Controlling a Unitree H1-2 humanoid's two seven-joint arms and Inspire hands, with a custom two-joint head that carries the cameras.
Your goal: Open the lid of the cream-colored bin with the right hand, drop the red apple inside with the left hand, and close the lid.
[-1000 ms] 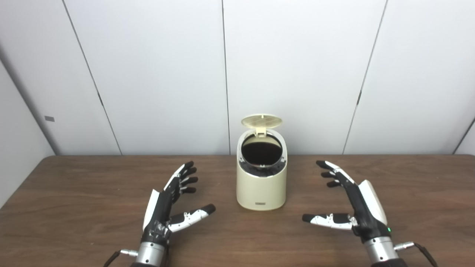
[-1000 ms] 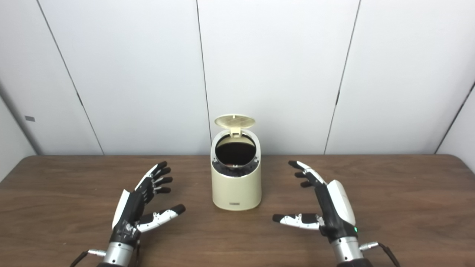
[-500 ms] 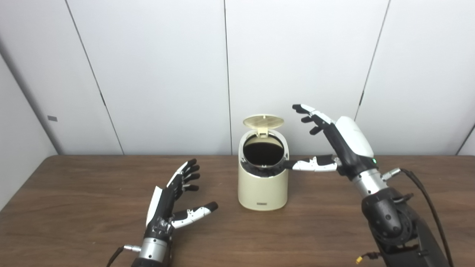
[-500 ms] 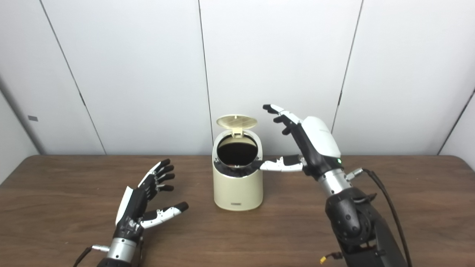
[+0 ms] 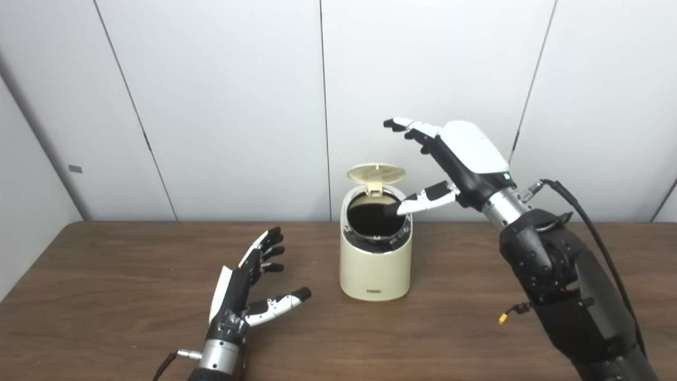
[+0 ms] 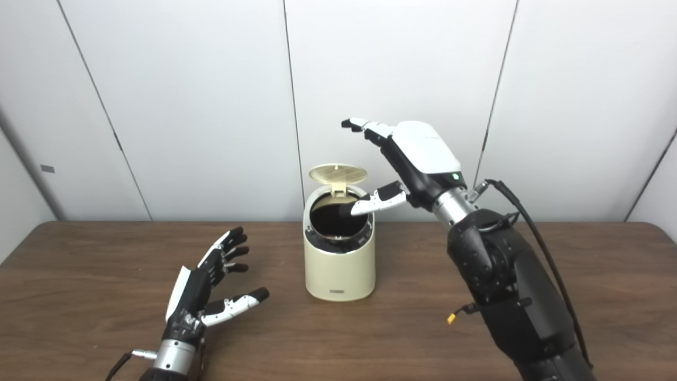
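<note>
The cream-colored bin (image 5: 375,270) stands at the table's middle with its round lid (image 5: 375,173) tipped up and back, showing a dark inside. No red apple shows anywhere; the bin's inside is too dark to read. My right hand (image 5: 455,156) is raised above and right of the bin, open, fingers stretched over the lid and thumb reaching across the opening. My left hand (image 5: 248,288) hovers open and empty above the table, left of the bin.
The brown wooden table (image 5: 106,296) runs across the whole width. White wall panels (image 5: 222,106) rise right behind the bin. My right forearm (image 5: 560,280) with its black cable hangs over the table's right half.
My right hand rose from the table at the bin's right, swung up and left, and now hovers over the lid. The left hand stayed put. The lid remains up.
</note>
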